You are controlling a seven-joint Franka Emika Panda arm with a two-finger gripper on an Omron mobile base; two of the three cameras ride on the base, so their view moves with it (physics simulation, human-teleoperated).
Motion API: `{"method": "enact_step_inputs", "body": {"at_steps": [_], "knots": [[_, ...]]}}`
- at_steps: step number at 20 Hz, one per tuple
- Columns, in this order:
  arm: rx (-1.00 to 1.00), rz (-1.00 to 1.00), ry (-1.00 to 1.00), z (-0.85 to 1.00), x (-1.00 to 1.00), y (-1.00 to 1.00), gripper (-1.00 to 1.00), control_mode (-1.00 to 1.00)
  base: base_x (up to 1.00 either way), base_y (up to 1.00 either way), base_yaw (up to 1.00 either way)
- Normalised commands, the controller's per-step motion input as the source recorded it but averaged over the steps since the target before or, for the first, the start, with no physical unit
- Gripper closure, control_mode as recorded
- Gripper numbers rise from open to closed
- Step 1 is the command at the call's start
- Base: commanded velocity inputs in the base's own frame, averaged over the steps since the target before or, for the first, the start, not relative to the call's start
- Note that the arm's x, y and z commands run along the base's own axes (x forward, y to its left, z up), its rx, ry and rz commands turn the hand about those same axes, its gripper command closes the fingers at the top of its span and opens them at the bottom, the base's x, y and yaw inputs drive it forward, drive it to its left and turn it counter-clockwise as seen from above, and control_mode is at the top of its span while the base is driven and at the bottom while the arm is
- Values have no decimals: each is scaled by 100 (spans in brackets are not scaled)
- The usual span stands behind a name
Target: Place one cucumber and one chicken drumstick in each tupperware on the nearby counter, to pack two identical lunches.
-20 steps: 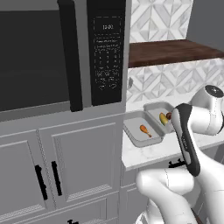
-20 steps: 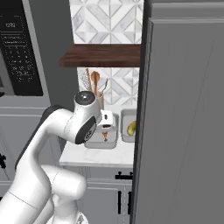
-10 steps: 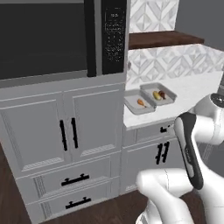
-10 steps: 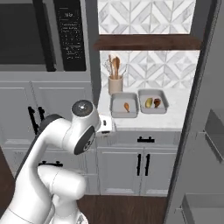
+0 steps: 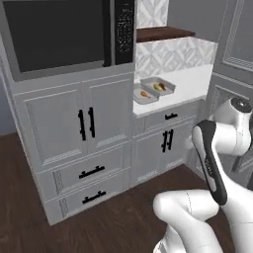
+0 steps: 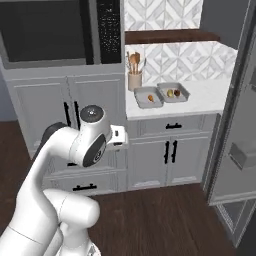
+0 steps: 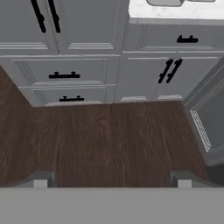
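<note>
White counter (image 6: 210, 97), two tupperware (image 6: 148, 97) side by side; pincer (image 7: 112, 179) released, empty

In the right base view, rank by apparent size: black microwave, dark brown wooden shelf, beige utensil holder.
1. Black microwave, largest.
2. Dark brown wooden shelf.
3. Beige utensil holder, smallest.
The microwave's nearness exaggerates its lead.

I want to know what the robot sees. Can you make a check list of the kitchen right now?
Surface: white counter, trays on it near the wall.
Job's things: two grey tupperware side by side; left holds an orange-brown piece, right holds small food pieces, too small to name.
Clutter: utensil holder behind the trays.
Grippers: gripper open, empty, aimed at the wood floor, far from the counter.
Cables: nothing seen.
Surroundings: microwave, grey cabinets, brown shelf.
</note>
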Motion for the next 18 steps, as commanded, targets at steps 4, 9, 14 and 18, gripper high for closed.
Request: {"method": "enact_step_inputs", "body": {"at_steps": [4, 9, 14, 18], "knots": [[0, 0, 0, 0, 0, 0, -100, 100, -86, 19, -75], [0, 0, 0, 0, 0, 0, -100, 100, -32, 3, -92], [0, 0, 0, 0, 0, 0, -100, 100, 0, 1, -89], [0, 0, 0, 0, 0, 0, -100, 100, 23, 54, -38]]}}
